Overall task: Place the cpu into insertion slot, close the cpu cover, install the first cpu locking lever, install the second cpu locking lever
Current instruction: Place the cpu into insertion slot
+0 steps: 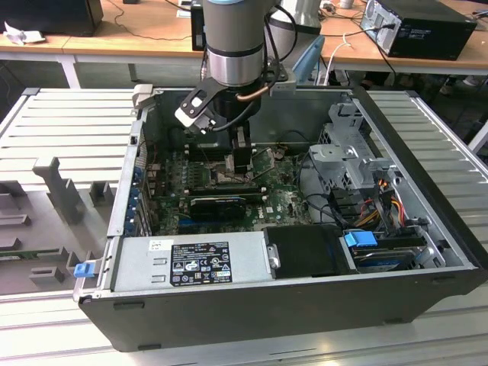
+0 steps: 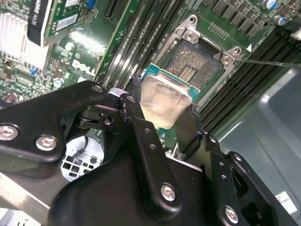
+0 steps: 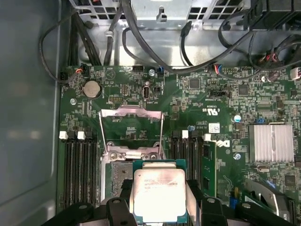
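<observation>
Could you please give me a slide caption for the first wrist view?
End effector gripping the cpu near the uncovered insertion slot, cpu cover open.

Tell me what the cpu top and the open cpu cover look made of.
cpu: pale silvery-beige metal lid, matte with a soft glare; green laminate edge beneath. cpu cover: thin sheet metal, probably steel, bare silver-grey, catching bright highlights.
</observation>
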You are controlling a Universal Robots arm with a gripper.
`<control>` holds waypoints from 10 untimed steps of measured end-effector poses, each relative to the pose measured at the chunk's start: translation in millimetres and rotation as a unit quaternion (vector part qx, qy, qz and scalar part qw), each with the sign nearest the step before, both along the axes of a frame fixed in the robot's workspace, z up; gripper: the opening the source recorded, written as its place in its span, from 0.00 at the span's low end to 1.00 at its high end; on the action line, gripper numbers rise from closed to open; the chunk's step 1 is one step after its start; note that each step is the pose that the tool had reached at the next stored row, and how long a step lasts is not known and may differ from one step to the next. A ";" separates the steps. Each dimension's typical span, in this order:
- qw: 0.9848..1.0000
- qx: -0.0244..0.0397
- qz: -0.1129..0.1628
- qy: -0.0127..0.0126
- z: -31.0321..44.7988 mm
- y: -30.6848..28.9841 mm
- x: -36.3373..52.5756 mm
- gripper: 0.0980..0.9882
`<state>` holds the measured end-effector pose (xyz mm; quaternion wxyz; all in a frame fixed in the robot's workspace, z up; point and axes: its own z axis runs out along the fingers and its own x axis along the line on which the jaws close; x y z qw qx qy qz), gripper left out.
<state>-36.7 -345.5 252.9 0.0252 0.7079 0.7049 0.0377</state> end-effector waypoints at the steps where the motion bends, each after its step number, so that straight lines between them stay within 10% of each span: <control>1: 1.000 0.000 0.000 0.001 -1.5 0.4 -0.2 0.48; 10: 1.000 0.001 0.000 0.004 -8.2 8.3 -3.1 0.48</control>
